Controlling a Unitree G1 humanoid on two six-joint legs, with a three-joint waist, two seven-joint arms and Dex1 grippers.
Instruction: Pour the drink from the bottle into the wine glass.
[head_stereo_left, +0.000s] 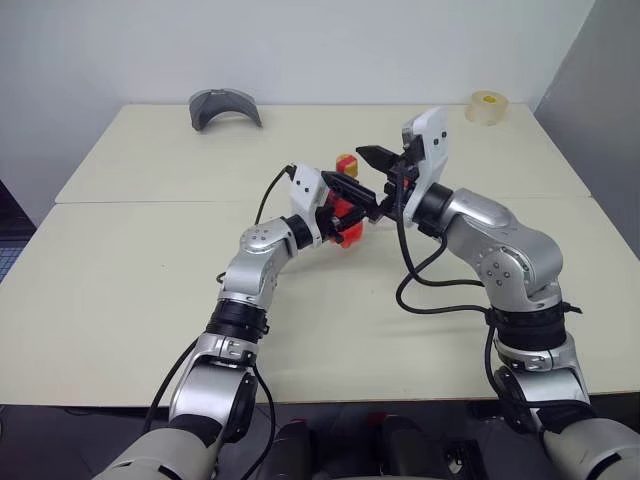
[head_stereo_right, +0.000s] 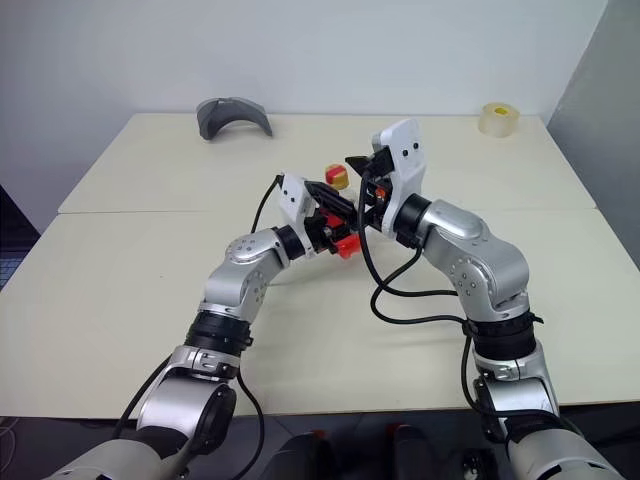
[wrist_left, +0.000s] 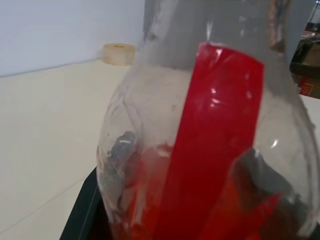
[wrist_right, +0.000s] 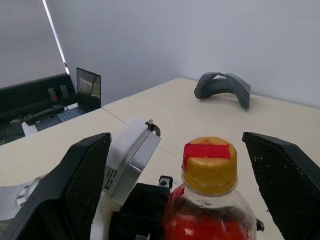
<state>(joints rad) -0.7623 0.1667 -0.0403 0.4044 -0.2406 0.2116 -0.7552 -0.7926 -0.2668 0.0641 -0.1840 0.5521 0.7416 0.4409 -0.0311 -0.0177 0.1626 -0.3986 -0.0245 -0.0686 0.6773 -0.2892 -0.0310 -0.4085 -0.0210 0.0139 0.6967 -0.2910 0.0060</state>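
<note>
My left gripper (head_stereo_left: 345, 205) is shut on the bottle (head_stereo_left: 347, 222), a small clear plastic bottle held roughly upright over the middle of the table (head_stereo_left: 150, 250). Its yellowish cap (wrist_right: 210, 162) has a red band. The drink (wrist_left: 145, 200), a red liquid, lies low in the rounded body beside a red label strip (wrist_left: 215, 125). My right gripper (head_stereo_left: 378, 175) is open just right of the cap, its two black fingers (wrist_right: 75, 190) spread wide to either side of it and apart from it. The wine glass is out of view.
A grey curved object (head_stereo_left: 225, 107) lies at the table's far left edge and a roll of tape (head_stereo_left: 487, 107) at the far right corner. A seam crosses the table. A laptop (wrist_right: 88, 87) stands beyond the table's side.
</note>
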